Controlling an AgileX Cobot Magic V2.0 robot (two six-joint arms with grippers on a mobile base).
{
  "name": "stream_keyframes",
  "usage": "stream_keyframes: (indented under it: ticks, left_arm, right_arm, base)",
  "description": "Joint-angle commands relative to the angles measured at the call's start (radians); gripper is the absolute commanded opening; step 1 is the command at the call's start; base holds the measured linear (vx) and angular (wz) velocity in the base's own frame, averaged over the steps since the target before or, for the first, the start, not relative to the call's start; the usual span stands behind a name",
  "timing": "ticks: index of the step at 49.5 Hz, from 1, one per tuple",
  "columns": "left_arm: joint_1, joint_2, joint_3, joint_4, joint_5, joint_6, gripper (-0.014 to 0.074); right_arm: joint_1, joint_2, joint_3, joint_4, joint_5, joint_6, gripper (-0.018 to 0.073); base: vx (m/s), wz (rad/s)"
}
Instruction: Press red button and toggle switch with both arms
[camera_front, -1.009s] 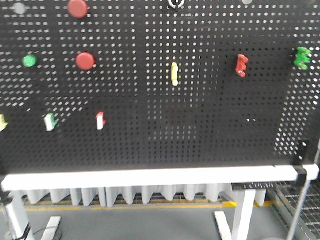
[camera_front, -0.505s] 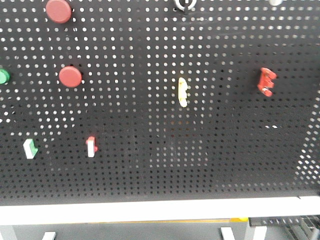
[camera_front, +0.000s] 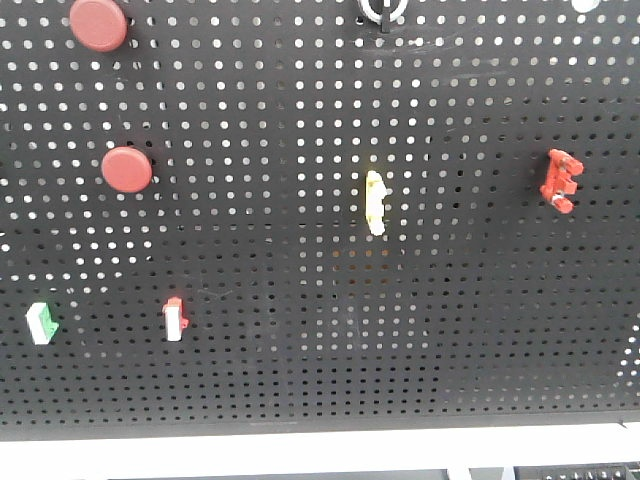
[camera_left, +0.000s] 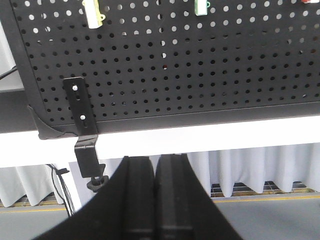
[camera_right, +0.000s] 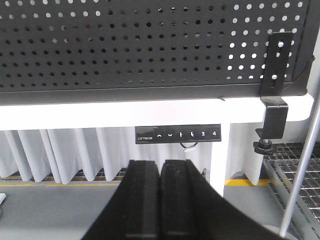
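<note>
Pegboard (camera_front: 450, 330) upright, filling the front view. Left gripper (camera_left: 155, 165) and right gripper (camera_right: 161, 167): fingers pressed together, empty, aimed low at the board's bottom edge. Raise both before contact. Red button (camera_front: 98, 25) at top-left corner, above smaller button (camera_front: 127, 170). Press square-on. Toggle switch: several candidates, cannot tell which.

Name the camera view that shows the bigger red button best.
The exterior front-facing view: the red button sits face-on at upper left, above the smaller red button. Both wrist views show the pegboard's lower part, not this button.
</note>
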Motion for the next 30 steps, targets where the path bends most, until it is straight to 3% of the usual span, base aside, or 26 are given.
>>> stream_keyframes:
  ticks: [1, 5, 21, 30]
  left_arm:
    - [-0.002, -0.005, 0.033, -0.01, -0.082, -0.007, 0.0001]
    - [-0.002, -0.005, 0.033, -0.009, -0.082, -0.006, 0.0001]
    - [-0.002, -0.005, 0.033, -0.002, -0.089, 0.003, 0.0001]
    - [-0.001, -0.005, 0.033, -0.002, -0.15, 0.002, 0.0001]
  right_arm:
    - [-0.005, -0.005, 0.0, -0.021, -0.085, -0.009, 0.0]
    - [-0.006, -0.005, 0.0, -0.08, -0.091, -0.075, 0.0]
    - [-0.006, -0.005, 0.0, -0.1, -0.085, -0.077, 0.0]
    - [-0.005, -0.005, 0.0, -0.094, -0.142, -0.076, 0.0]
  base:
    - [0.03, -0.01]
    - [0.01, 0.0]
    - [0.0, 0.0]
    - [0.0, 0.0]
